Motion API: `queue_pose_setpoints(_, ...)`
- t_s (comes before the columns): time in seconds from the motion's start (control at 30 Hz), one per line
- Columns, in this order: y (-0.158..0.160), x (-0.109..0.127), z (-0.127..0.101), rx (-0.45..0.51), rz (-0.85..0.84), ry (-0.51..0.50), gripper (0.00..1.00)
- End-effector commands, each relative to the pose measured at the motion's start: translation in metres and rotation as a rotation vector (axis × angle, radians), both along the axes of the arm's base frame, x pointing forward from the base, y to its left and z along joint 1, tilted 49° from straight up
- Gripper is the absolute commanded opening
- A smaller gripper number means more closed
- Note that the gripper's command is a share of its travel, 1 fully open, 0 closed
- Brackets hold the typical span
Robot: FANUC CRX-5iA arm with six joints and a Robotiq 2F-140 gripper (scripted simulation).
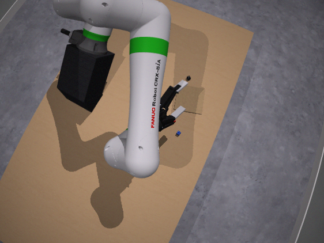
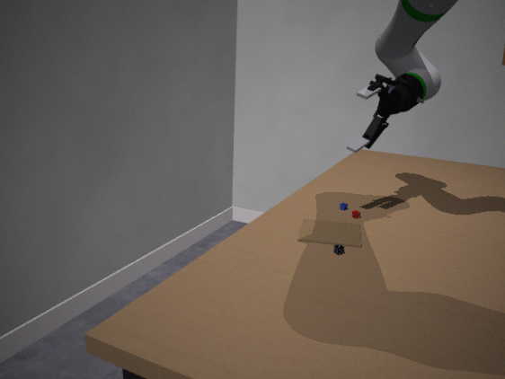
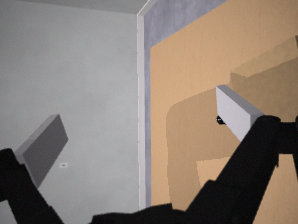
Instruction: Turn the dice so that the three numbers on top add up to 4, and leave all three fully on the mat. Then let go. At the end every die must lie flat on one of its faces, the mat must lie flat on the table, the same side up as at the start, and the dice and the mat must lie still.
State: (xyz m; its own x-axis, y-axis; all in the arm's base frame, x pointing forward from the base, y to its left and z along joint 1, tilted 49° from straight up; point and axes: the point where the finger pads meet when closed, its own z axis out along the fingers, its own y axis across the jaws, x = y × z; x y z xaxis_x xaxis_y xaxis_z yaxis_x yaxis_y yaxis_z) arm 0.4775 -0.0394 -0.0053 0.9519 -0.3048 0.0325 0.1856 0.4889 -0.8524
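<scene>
A thin tan mat [image 1: 188, 99] lies flat on the wooden table, and it also shows in the exterior view [image 2: 332, 233]. The three small dice all lie on the table just off the mat. The black die [image 1: 188, 77] [image 2: 339, 250] is by one edge. The blue die [image 1: 178, 133] [image 2: 343, 206] and the red die [image 2: 356, 215] are beyond the opposite edge. From above, the red die [image 1: 174, 121] is mostly hidden by the gripper. My gripper [image 1: 181, 97] [image 2: 361, 120] [image 3: 139, 113] is wide open and empty, high above the table. In the wrist view the black die [image 3: 219, 120] peeks out beside one finger. The top faces are too small to read.
The robot's black base [image 1: 83, 78] stands at the table's back left. The white arm [image 1: 147, 95] hangs over the table's middle and hides part of it. The table edge [image 2: 314, 180] runs well clear of the blue die. A grey wall stands behind.
</scene>
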Motion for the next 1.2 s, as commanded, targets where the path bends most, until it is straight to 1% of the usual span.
queue_pose_setpoints(0.0,0.018,0.007,-0.006,-0.085,0.048,0.048,1.0)
queue_pose_setpoints(0.07,0.035,0.011,-0.017,-0.187,0.099,0.091,1.0)
queue_pose_setpoints(0.17,0.046,0.012,-0.026,-0.266,0.132,0.118,1.0)
queue_pose_setpoints(0.2,0.046,0.012,-0.026,-0.266,0.132,0.118,1.0)
queue_pose_setpoints(0.23,0.052,0.013,-0.033,-0.325,0.155,0.136,1.0)
queue_pose_setpoints(0.5,0.067,0.016,-0.063,-0.565,0.226,0.187,1.0)
queue_pose_setpoints(0.57,0.067,0.016,-0.063,-0.565,0.226,0.187,1.0)
queue_pose_setpoints(0.6,0.068,0.017,-0.074,-0.665,0.246,0.198,1.0)
queue_pose_setpoints(0.67,0.067,0.018,-0.079,-0.714,0.254,0.202,1.0)
queue_pose_setpoints(0.8,0.062,0.022,-0.093,-0.848,0.269,0.206,1.0)
queue_pose_setpoints(0.83,0.062,0.023,-0.093,-0.854,0.269,0.206,1.0)
queue_pose_setpoints(0.87,0.058,0.026,-0.098,-0.914,0.273,0.204,1.0)
queue_pose_setpoints(1.03,0.044,0.036,-0.109,-1.078,0.272,0.19,1.0)
queue_pose_setpoints(1.13,0.044,0.036,-0.109,-1.078,0.272,0.19,1.0)
queue_pose_setpoints(1.17,0.035,0.043,-0.112,-1.155,0.267,0.177,1.0)
